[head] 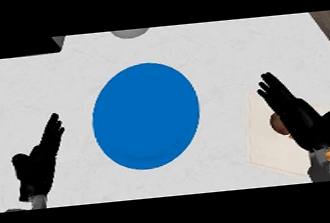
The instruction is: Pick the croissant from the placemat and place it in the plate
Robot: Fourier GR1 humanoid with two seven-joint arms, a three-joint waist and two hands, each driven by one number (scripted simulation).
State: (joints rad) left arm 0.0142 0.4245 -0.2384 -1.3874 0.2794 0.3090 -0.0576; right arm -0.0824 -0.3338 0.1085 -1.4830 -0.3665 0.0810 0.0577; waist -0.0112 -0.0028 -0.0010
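Note:
A blue plate (146, 115) lies in the middle of the white counter. At the right, a pale placemat (264, 146) holds a golden-orange croissant (278, 123), mostly hidden behind my right hand (302, 118). That hand hovers over the croissant with straight fingers pointing up-left and the thumb spread to the right; it is open and holds nothing. My left hand (40, 158) rests open at the lower left, fingers up, well left of the plate.
A dark box (17, 47) sits at the counter's far left corner. A grey rounded object (131, 33) shows at the far edge, beyond the plate. Wooden floor borders the counter on both sides.

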